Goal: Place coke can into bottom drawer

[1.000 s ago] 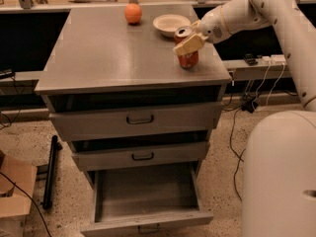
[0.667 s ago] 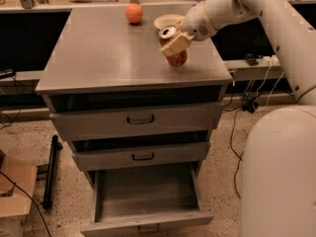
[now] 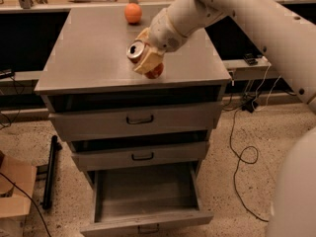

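Note:
My gripper point(image 3: 146, 59) is shut on the coke can point(image 3: 137, 51), an orange-red can held tilted with its silver top facing left and up, its red base showing below the fingers. It hangs just above the front middle of the grey cabinet top point(image 3: 89, 53). The bottom drawer point(image 3: 146, 194) is pulled open below, a deep grey box, empty inside, with a small dark handle on its narrow front panel. The can is well above and slightly behind the drawer opening.
A round orange fruit point(image 3: 133, 13) sits at the back of the cabinet top. The two upper drawers point(image 3: 138, 120) are slightly ajar. Cables point(image 3: 242, 157) trail on the floor at right; a cardboard box point(image 3: 12, 191) and a black bar point(image 3: 49, 172) lie at left.
The gripper has carried the can from the front right of the cabinet top toward the front middle, tipping it over so its top faces left. The white plate is now hidden.

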{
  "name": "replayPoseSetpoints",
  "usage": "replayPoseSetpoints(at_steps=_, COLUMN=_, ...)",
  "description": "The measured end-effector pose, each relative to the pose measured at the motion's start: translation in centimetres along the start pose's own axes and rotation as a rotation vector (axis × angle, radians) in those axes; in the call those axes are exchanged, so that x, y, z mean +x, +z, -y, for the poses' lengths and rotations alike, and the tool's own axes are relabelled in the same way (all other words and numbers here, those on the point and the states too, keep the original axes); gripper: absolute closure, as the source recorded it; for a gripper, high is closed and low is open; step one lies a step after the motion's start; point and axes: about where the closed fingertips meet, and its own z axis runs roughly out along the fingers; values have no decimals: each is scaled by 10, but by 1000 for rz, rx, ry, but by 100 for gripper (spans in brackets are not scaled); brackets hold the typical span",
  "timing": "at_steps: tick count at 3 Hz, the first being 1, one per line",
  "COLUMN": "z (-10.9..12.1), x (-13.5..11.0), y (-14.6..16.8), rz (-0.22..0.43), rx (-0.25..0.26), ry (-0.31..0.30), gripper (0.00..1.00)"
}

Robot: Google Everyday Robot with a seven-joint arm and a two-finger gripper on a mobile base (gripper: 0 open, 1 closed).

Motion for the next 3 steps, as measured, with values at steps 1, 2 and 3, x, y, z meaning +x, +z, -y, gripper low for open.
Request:
replayPoseSetpoints(at_steps=1, z=-37, x=-15, y=19, rz=12, rx=-49, ry=-10, gripper=100)
replayPoseSetpoints(at_steps=2, z=-96, x=14, y=43, rz=-74, rx=-140, ry=111, gripper=100)
replayPoseSetpoints(at_steps=3, z=-96, x=13, y=44, rz=-71, rx=-142, ry=102, gripper=100)
